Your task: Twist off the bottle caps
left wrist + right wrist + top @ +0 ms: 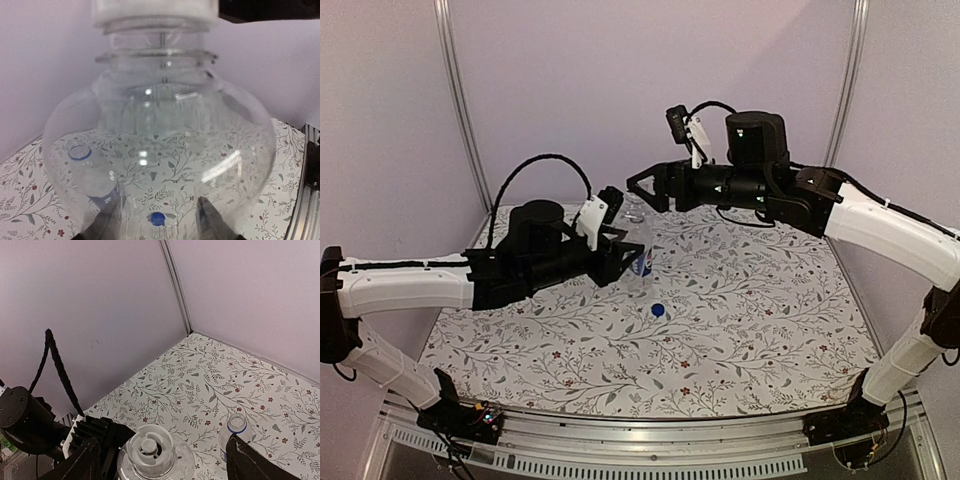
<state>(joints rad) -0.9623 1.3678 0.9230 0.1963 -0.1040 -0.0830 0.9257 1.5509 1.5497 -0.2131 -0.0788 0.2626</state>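
Observation:
The unlabelled clear bottle (160,150) fills the left wrist view, its whitish cap (155,12) still on the neck. My left gripper (160,201) is shut on its body, one finger on each side. From above, that cap (150,447) lies between the wide-apart fingers of my open right gripper (162,465), which touch nothing. The labelled bottle (642,262) stands upright beside the left gripper (623,255), its mouth (236,422) open with a blue ring. A blue cap (658,309) lies loose on the cloth just in front. The right gripper (638,188) hovers over the clear bottle (635,212).
A floral cloth (750,300) covers the table, with pale walls close behind and at both sides. A metal rail (650,440) runs along the near edge between the arm bases. A black cable (535,165) loops above the left wrist.

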